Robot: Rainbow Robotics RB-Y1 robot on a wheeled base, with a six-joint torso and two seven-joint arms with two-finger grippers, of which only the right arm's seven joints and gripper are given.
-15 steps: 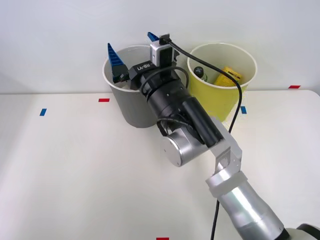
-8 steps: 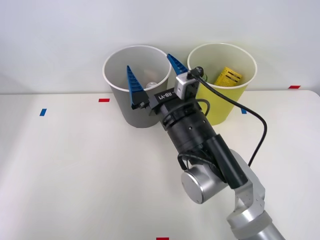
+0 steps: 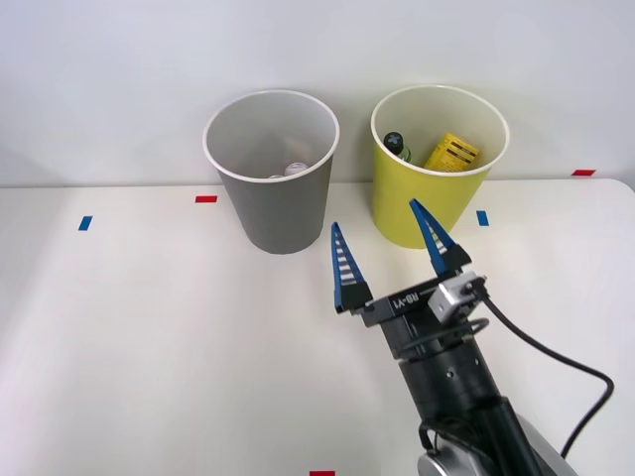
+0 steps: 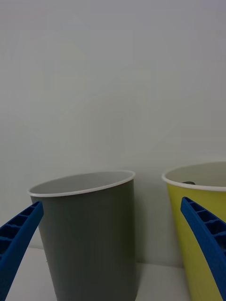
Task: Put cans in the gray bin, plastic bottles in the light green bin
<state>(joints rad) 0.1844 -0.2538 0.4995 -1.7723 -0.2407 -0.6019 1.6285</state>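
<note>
Your right gripper (image 3: 389, 250) is hanging over the white table (image 3: 149, 347), just in front of the two bins and roughly level with the gap between them, with nothing between its blue ribbed fingers (image 3: 343, 268), which are standing spread wide. You're looking at the gray bin (image 3: 273, 169) standing upright at the back of the table, left of the light green bin (image 3: 437, 164); the two are sitting near each other but apart. A can's silver top (image 3: 295, 170) is showing low inside the gray bin. In the light green bin the clear bottle with the dark cap (image 3: 397, 145) is leaning against the wall and the yellow ribbed item (image 3: 452, 154) is lying beside it. Through the wrist camera you're seeing both bins side on, gray (image 4: 89, 235) and light green (image 4: 197, 221), with the two fingers (image 4: 19, 240) framing them and touching neither. Red and blue tape marks (image 3: 205, 198) are dotting the table.
</note>
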